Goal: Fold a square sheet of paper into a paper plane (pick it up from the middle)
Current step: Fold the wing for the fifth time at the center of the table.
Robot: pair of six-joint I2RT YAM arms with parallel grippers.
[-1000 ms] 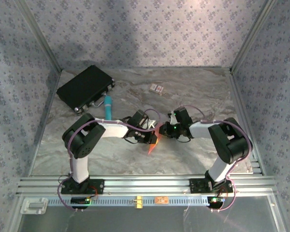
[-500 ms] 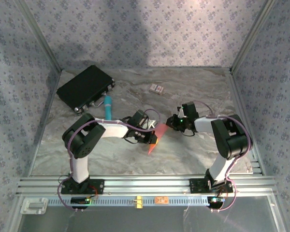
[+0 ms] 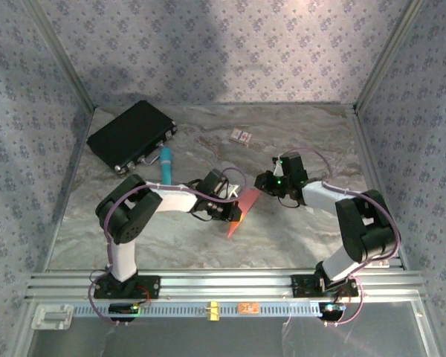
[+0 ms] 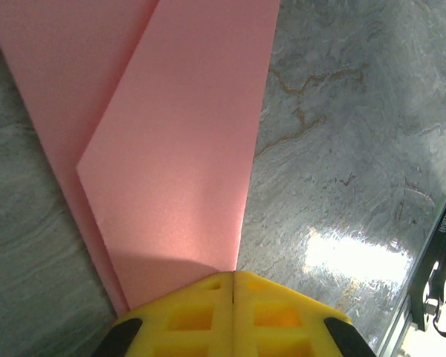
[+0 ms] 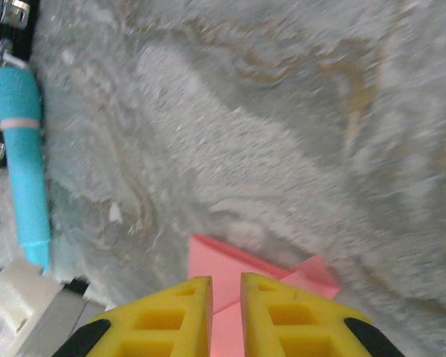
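The salmon-pink sheet of paper [image 3: 248,201], folded into a slim pointed paper plane shape, lies slanted at the table's middle. My left gripper [image 3: 235,214] is shut on its long edge. In the left wrist view the yellow fingertips meet at my left gripper [image 4: 233,277], and the folded paper [image 4: 178,149] runs out from under them with a diagonal flap. My right gripper [image 3: 262,184] hovers just beyond the paper's far right end. In the right wrist view its jaws [image 5: 226,277] stand a narrow gap apart, over the paper's end [image 5: 230,260].
A black case [image 3: 131,136] lies at the back left, with a teal marker [image 3: 166,163] [image 5: 26,156] beside it. A tiny patterned card [image 3: 241,136] sits at the back centre. Patterned walls close in three sides, and a metal rail [image 3: 223,282] lines the near edge.
My right gripper has drawn back from the paper toward the right and far side, its jaws parting slightly. The left gripper and the paper have stayed put.
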